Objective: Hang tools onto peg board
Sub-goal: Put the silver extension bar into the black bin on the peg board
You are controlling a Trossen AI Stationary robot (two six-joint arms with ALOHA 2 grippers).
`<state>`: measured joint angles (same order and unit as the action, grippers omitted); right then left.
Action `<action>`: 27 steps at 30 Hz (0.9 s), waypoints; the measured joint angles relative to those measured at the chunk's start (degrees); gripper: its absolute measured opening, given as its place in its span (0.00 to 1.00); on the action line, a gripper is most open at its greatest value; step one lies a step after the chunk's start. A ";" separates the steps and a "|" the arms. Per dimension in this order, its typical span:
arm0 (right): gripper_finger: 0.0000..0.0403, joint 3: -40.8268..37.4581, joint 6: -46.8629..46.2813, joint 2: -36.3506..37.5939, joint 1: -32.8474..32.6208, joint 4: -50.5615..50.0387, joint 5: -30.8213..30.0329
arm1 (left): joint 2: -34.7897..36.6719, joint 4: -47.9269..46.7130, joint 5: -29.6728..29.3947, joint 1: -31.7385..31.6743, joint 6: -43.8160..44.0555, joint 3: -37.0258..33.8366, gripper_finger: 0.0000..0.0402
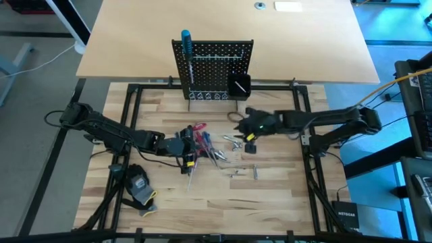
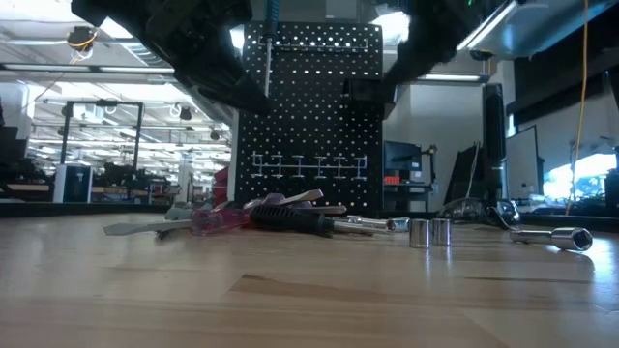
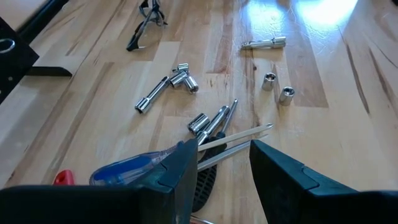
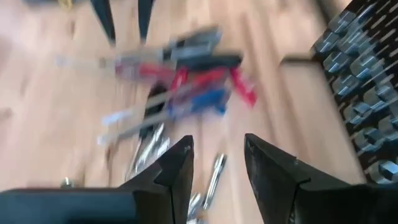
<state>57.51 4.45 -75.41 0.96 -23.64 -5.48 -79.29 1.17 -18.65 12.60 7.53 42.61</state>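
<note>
Blue screwdriver (image 1: 185, 42) hangs on the peg board (image 1: 214, 67); other tools (image 1: 206, 143) lie scattered on the table (image 1: 270, 196).

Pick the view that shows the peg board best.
High view: the peg board stands whole, a blue-handled screwdriver hanging on it. The low view shows its face, top corners showing between the arms; the right wrist view catches only an edge; the left wrist view a lower edge and foot.

One peg board (image 1: 214, 67); one glove (image 1: 139, 183); two arms.
</note>
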 joint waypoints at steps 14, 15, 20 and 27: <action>0.36 -0.03 -1.36 -18.16 0.19 1.12 -4.99 | 0.00 -0.02 0.00 0.00 0.17 0.00 0.34; 0.36 -0.03 -2.01 -18.93 0.19 1.79 -5.52 | 0.00 0.01 0.00 0.00 0.17 0.00 0.34; 0.36 -0.03 -4.33 -22.37 0.19 4.33 -6.12 | 0.00 0.03 0.00 0.00 0.20 0.00 0.34; 0.36 -0.03 -6.98 -25.51 2.68 5.80 -6.07 | 0.00 0.03 0.00 0.02 0.21 0.00 0.34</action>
<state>57.47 -2.54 -100.91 3.64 -17.83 -11.55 -79.29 1.20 -18.65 12.62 7.74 42.61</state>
